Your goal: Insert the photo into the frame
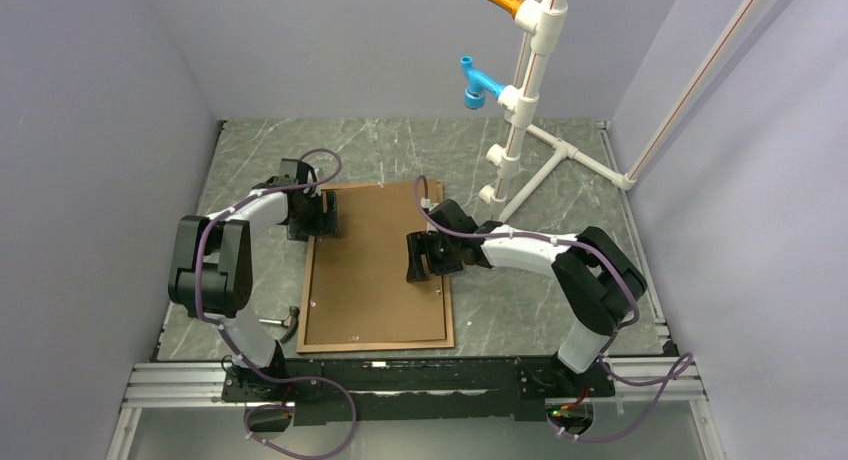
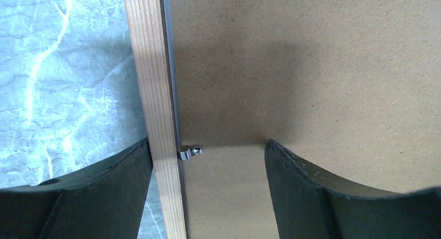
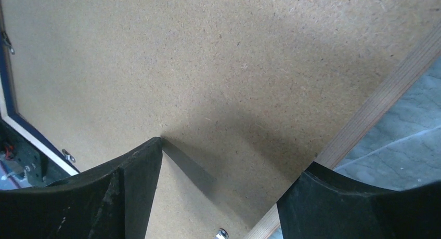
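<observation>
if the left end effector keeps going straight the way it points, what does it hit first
Probably the frame rail and the brown backing board beside it: the open left end effector points down astride that edge, by a metal clip. The gap left is unclear.

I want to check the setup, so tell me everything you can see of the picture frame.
The frame is a large rectangle of thin, light wood rails with a dark navy inner edge. It lies flat on the table, back up, with a brown backing board seated inside it. Small metal tabs on the rails turn over the board. The left gripper straddles its left rail near the far corner with jaws open; the right gripper, also open, is over the board just inside the right rail.
</observation>
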